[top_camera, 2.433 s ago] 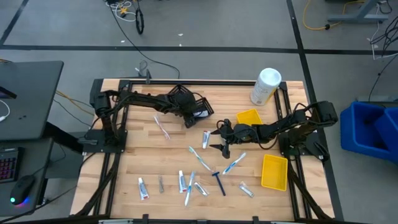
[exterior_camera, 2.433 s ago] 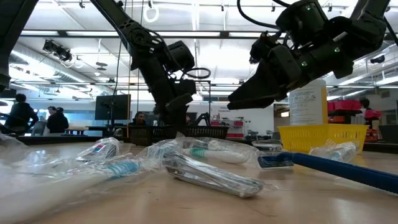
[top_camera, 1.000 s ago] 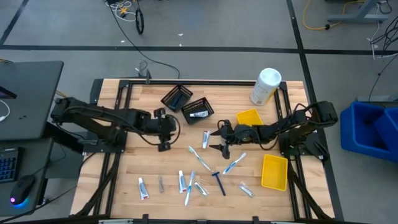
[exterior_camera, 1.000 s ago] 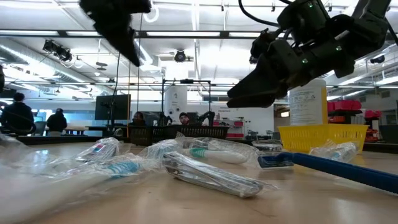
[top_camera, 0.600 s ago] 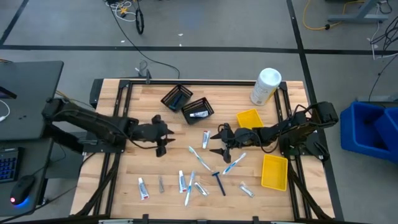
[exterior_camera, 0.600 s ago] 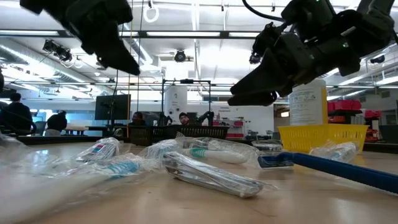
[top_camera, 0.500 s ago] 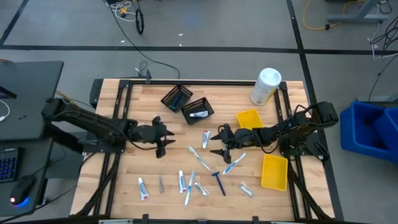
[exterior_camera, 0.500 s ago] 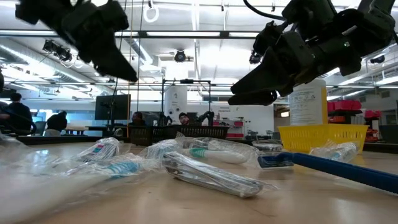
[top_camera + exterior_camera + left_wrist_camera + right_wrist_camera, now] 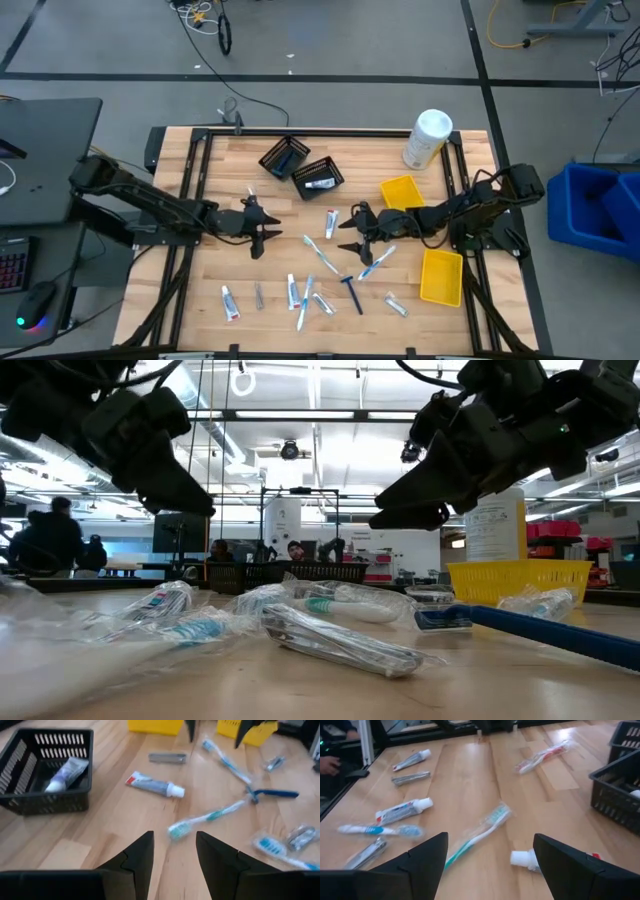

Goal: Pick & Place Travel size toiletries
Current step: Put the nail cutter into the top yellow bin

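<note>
Wrapped toiletries lie scattered on the wooden table: a teal toothbrush (image 9: 320, 252), a toothpaste tube (image 9: 331, 222), a blue toothbrush (image 9: 375, 262), a dark blue razor (image 9: 352, 294), and more tubes and silver pieces along the near side. My left gripper (image 9: 268, 236) hovers open left of them, its fingers (image 9: 172, 855) pointing at the teal toothbrush (image 9: 205, 817). My right gripper (image 9: 342, 238) hovers open from the right, above the same toothbrush (image 9: 477, 832) and the tube's cap (image 9: 522, 857). Neither touches anything. A red toothbrush (image 9: 542, 756) lies farther left.
Two black mesh baskets (image 9: 285, 157) (image 9: 318, 178) stand toward the far side, one holding a tube (image 9: 65, 774). Yellow bins (image 9: 400, 190) (image 9: 441, 277) sit on the right, and a white canister (image 9: 428, 138) at the far right corner. People show in the room beyond.
My left gripper has risen and moved toward the near edge, turning until its fingers point toward the table's right, at the scattered items. It has stayed open. My right gripper has turned a little toward the table's left. No item has moved.
</note>
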`<state>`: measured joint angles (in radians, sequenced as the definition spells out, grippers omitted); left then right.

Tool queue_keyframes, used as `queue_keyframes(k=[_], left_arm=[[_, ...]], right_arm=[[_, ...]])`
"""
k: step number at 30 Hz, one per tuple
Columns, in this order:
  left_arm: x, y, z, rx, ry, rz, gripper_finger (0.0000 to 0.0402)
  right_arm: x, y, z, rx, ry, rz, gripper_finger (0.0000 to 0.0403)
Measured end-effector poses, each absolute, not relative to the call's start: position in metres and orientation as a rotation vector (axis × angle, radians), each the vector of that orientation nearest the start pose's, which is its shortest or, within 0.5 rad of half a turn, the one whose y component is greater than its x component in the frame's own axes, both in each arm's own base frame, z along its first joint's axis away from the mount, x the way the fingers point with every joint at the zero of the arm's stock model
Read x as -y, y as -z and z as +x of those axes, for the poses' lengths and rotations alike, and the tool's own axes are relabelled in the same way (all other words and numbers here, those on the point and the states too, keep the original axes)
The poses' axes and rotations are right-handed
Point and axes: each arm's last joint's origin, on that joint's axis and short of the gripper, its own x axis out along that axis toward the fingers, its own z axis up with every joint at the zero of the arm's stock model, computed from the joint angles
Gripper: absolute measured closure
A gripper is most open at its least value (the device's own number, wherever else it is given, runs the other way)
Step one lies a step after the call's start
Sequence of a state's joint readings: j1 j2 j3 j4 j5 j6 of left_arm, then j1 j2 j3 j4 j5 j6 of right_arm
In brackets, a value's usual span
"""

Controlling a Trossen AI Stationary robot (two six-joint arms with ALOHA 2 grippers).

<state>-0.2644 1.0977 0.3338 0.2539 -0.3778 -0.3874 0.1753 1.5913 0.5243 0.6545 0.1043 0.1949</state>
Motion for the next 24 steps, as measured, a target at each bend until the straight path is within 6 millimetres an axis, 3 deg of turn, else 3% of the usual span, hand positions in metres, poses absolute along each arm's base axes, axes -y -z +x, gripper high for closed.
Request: queue_keyframes(k=[7, 13, 24], left_arm=[[0.047, -0.166, 0.195, -0.448, -0.206, -0.168, 0.0247], [0.049, -0.164, 0.191, -0.437, -0.329, -0.138, 0.0247], [0.058, -0.142, 0.169, -0.644, -0.426, -0.384, 0.0247]], right_arm=[[-0.055, -0.141, 0.278, -0.439, -0.041, 0.145, 0.0107], [-0.057, -0.132, 0.272, -0.516, 0.109, 0.092, 0.0111], [-0.07, -0.124, 0.262, -0.613, 0.184, 0.309, 0.0115]])
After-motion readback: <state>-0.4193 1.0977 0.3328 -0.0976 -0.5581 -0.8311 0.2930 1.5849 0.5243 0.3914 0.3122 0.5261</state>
